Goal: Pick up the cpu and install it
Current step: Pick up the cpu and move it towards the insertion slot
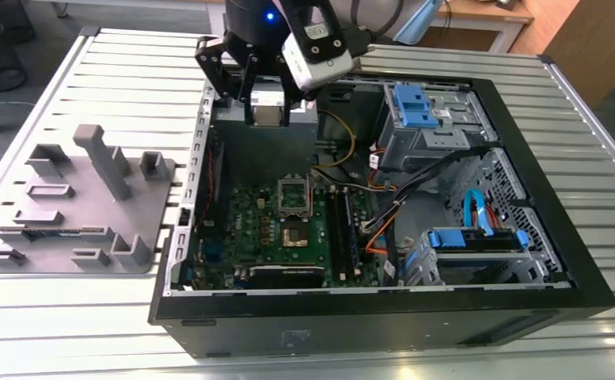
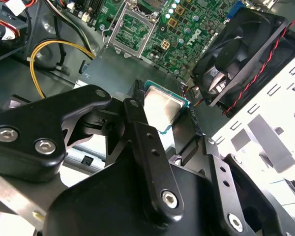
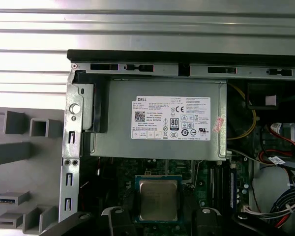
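**A:** End effector?

**B:** The gripper [image 3: 158, 209] is clamped on the cpu [image 3: 158, 198]. In both wrist views, black fingers [image 2: 140, 123] press on two opposite edges of the chip. Its silver top faces up and its green rim shows.

**A:** Where's the chip?

**B:** It's in the air, above the open computer case [image 1: 392, 313], at the end where the power supply [image 3: 162, 123] sits. In the exterior view there's a pale square between the fingers, probably the cpu [image 1: 266, 109], but it's too small to be sure.

**A:** And the board?

**B:** The motherboard [image 1: 275, 237] lies flat on the case floor. The socket [image 1: 298, 233] is near its middle, well apart from the chip. In the second wrist view, the socket's metal frame [image 2: 132, 27] is beyond the gripper, and a black fan [image 2: 241, 54] stands beside the board.

**A:** Anything outside the case?

**B:** There's a grey holder tray [image 1: 75, 214] with upright blocks. It's on the slatted table [image 1: 64, 324], at the exterior view's left of the case.
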{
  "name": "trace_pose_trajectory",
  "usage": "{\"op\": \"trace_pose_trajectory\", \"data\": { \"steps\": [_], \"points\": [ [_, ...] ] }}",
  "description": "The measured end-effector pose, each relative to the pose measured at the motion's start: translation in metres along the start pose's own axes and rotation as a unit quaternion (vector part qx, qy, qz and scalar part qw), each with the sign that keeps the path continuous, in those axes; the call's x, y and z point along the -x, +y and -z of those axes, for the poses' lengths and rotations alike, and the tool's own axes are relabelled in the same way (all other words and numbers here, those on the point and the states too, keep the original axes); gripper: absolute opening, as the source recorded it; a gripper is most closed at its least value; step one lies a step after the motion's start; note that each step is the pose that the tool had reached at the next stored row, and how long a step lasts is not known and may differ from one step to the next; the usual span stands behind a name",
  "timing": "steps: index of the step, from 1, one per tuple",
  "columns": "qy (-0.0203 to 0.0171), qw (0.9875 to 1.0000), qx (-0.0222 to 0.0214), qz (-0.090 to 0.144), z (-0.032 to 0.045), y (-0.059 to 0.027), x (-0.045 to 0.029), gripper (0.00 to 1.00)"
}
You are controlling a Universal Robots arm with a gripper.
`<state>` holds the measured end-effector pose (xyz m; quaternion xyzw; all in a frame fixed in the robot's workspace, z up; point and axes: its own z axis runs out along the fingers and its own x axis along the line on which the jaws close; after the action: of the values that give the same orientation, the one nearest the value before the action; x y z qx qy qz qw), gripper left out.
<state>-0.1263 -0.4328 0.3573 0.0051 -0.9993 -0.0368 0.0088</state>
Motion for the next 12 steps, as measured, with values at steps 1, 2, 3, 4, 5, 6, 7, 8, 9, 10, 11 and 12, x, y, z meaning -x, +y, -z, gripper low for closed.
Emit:
{"op": "trace_pose_trajectory", "data": {
  "steps": [1,2,3,4,5,6,7,8,9,10,11,12],
  "points": [
    [0.0,1.0,0.0,0.0,0.0,0.0,0.0,0.47],
    [0.0,1.0,0.0,0.0,0.0,-0.0003,0.0001,0.47],
    [0.0,1.0,0.0,0.0,-0.0003,-0.0008,0.0003,0.47],
    [0.0,1.0,0.0,0.0,-0.0009,-0.0013,0.0005,0.47],
    [0.0001,1.0,0.0,0.0,-0.0014,-0.0019,0.0007,0.47],
    [0.0001,1.0,0.0,0.0,-0.0021,-0.0024,0.0009,0.47],
    [0.0,1.0,0.0,0.0,-0.0029,-0.0029,0.0011,0.47],
    [0.0,1.0,0.0,0.0,-0.0038,-0.0035,0.0013,0.47],
    [0.0001,1.0,0.0,0.0,-0.0046,-0.0039,0.0018,0.47],
    [0.0002,1.0,0.0,0.0,-0.0055,-0.0043,0.0023,0.47],
    [0.0003,1.0,0.0,0.0,-0.0064,-0.0048,0.0029,0.47],
    [0.0004,1.0,0.0,0.0,-0.0074,-0.0053,0.0035,0.47]
  ]
}}
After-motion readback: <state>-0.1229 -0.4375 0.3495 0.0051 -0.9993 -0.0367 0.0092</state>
